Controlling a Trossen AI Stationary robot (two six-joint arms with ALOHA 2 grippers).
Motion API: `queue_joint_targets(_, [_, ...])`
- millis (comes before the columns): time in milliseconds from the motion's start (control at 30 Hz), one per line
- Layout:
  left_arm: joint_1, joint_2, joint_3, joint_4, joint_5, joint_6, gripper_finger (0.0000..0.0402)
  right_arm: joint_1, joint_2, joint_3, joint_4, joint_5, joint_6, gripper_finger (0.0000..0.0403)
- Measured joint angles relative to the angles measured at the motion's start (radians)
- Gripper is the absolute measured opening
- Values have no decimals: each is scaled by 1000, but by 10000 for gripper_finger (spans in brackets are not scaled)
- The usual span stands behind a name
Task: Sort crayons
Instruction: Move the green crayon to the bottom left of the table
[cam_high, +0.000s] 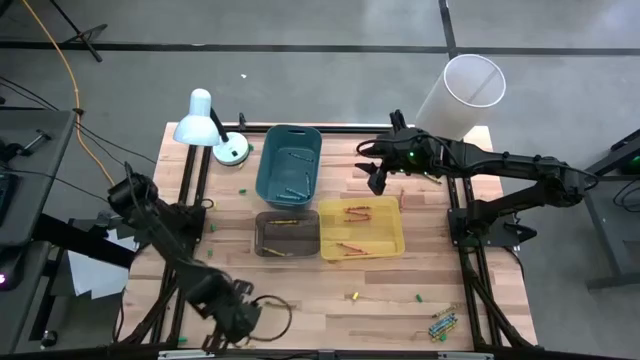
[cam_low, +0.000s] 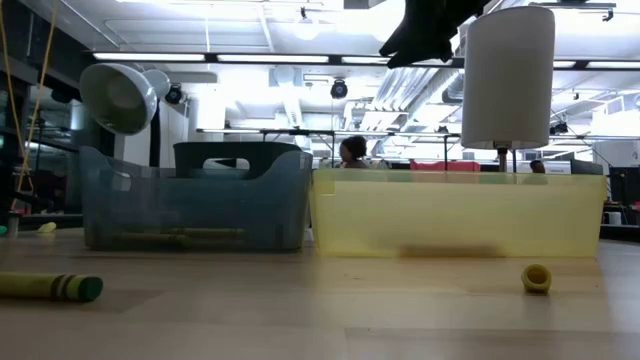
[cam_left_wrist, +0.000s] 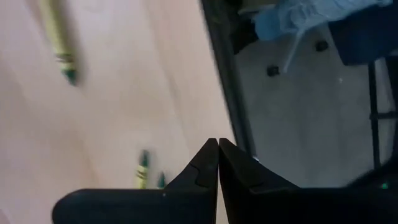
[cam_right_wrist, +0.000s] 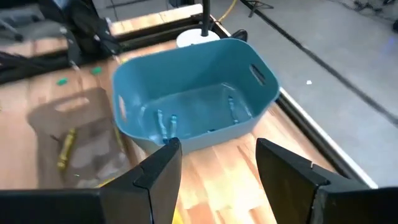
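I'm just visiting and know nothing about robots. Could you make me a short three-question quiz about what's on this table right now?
1. True or false: the left gripper has its fingers shut with nothing between them.
2. What colour is the bin in front of the right gripper? A) blue B) yellow C) white
3. Fill in: in the high view, the yellow bin holds crayons of a ___ colour.

Key: 1 true. 2 A. 3 red/orange.
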Motion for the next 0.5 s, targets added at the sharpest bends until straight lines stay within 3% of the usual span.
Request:
queue_joint_targets(233, [-60, -19, -15, -105, -73, 122, 0, 10, 0, 0, 78, -68, 169, 200])
queue_joint_targets(500, [-113, -122, -209, -45, -35, 66, 0, 69, 0, 0, 95, -74, 360, 200])
